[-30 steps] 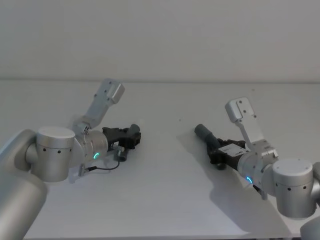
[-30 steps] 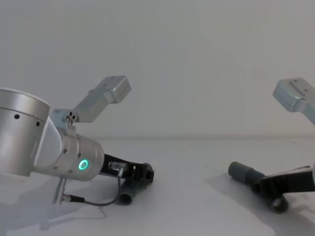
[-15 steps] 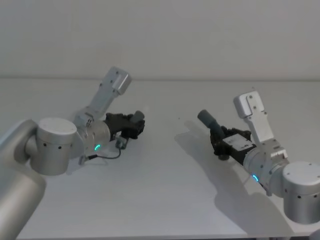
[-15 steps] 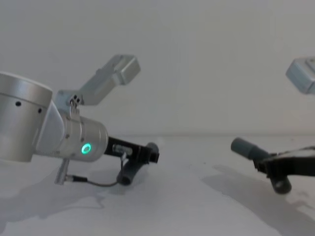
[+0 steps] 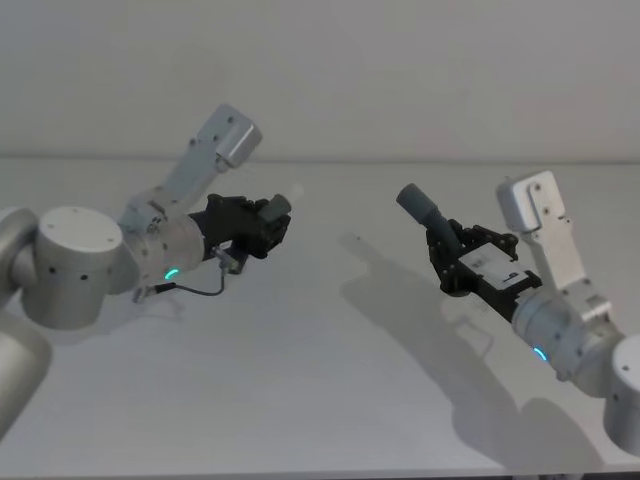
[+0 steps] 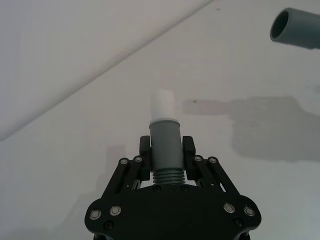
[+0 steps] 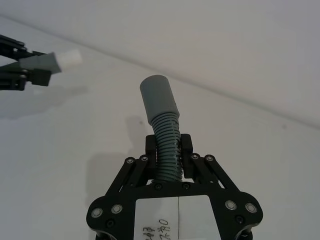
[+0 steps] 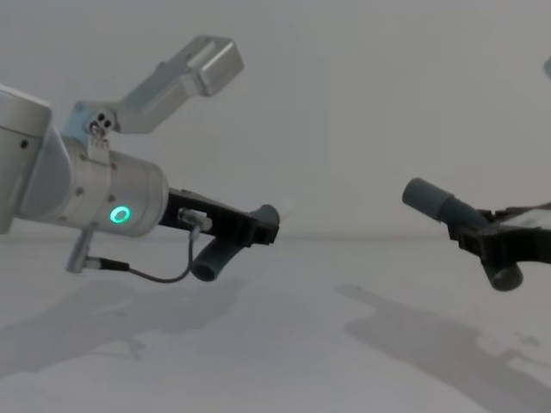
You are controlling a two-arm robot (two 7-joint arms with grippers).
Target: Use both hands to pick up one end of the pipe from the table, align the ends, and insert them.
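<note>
Pickup looks done: left jaws pinch the dark grey ribbed tube piece with the whitish tip, right jaws pinch the grey ribbed open-cuffed piece, both held above the white bench, the ends well apart and not yet lined up or inserted.

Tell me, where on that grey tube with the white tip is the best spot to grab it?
At the back of the smooth cuff, just ahead of the ribs, pinched from both sides as the left gripper does; the white tip then sticks out free for inserting.
</note>
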